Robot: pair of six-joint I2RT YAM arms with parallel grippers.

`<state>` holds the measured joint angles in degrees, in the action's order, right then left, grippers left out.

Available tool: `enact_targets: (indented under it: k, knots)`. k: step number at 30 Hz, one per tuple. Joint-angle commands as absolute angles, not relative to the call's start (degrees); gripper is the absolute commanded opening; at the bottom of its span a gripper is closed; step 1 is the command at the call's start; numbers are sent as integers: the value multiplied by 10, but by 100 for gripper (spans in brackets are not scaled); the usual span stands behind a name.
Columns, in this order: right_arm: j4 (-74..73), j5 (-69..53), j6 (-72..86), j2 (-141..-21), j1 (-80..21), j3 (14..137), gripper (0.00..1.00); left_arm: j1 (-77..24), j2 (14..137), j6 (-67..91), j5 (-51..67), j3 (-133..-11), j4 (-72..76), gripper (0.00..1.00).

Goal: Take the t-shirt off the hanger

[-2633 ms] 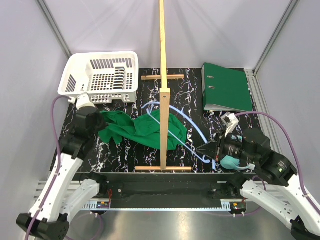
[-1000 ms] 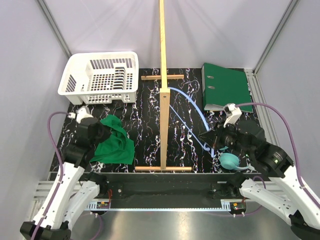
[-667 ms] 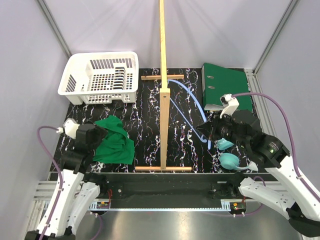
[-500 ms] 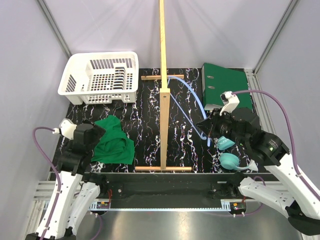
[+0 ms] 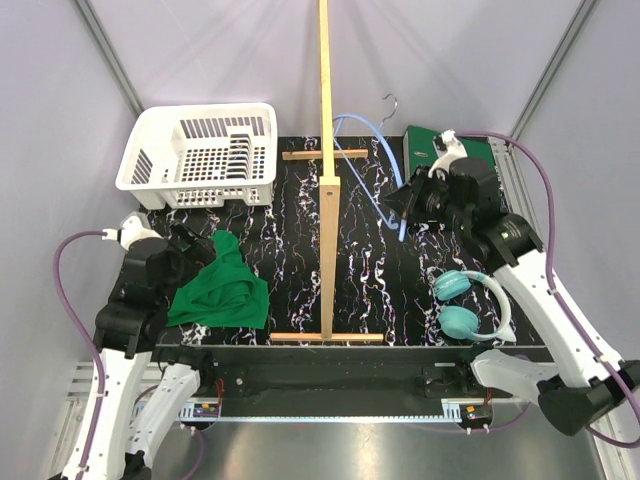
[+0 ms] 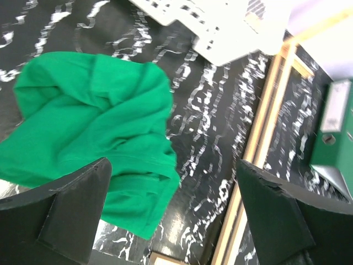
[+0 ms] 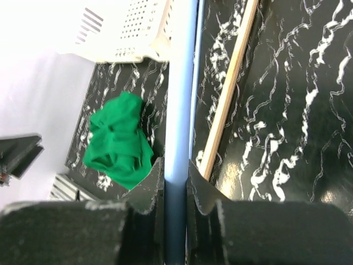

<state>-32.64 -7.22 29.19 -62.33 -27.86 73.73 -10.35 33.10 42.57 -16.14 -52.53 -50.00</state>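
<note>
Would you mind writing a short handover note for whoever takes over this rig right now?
Left gripper: open, holding nothing, over the crumpled green t-shirt.
Right gripper: shut on the thin light blue clothes hanger, held at the back, just right of the tall pale wooden stand.
Shirt: lies at the front left of the black marbled table, well apart from the hanger.
Done: the shirt is off the hanger.
Left: probably only setting the hanger down and letting go.

Black marbled table (image 5: 290,235), green t-shirt (image 5: 222,292) crumpled beside left pincer (image 6: 174,164), white basket (image 5: 200,155) beyond, teal headphones (image 5: 462,306) nearside of right pincer (image 7: 175,165), wooden stand (image 5: 327,336) between pincers
</note>
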Motion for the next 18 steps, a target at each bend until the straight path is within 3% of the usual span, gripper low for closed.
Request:
enact_targets:
  k: [1,18]
  knots:
    - [-218,-179,301,-651,-244,808,0,-102,314,388,-103,-558,-484,99]
    - [-123,-373,346,-793,-212,969,0,-102,327,402,-70,-570,-489,99]
